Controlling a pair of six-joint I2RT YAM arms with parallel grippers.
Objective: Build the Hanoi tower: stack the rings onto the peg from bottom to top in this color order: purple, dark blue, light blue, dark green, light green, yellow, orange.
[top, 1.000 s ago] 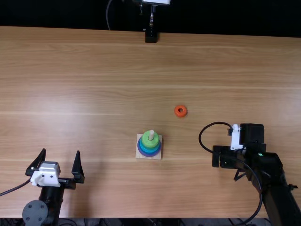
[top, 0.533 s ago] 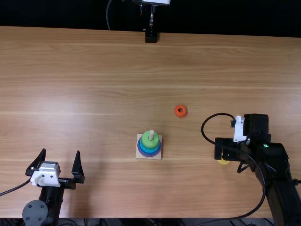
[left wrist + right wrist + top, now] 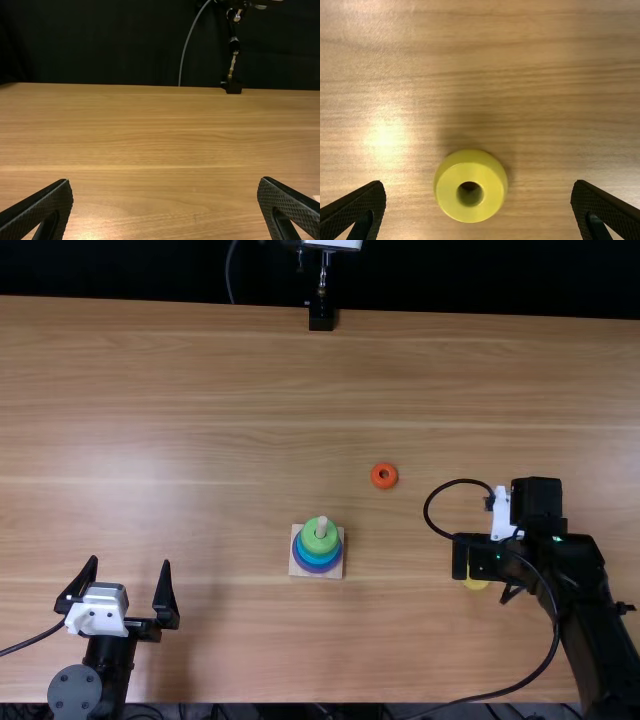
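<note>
Yellow ring (image 3: 477, 584) lies lower right in the frame; above it the right gripper (image 3: 478, 556) points down, fingers apart. Lower left, the left gripper (image 3: 129, 562) aims up-frame, fingers spread too.

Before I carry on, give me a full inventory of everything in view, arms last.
Orange ring: one, orange, flat on the table beyond the peg base, toward the right.
Yellow ring: one, yellow, flat on the table below the right gripper.
Stacked rings: several, exact count unclear, light green on top, light blue and purple lower, on the peg.
Peg: one, pale wood, upright through the stack.
Peg base: one, pale wood, near the middle.
Table: one, light brown.
Stand: one, black, far edge.
Left gripper: one, black, open, near left.
Right gripper: one, black, open, over the yellow ring.
</note>
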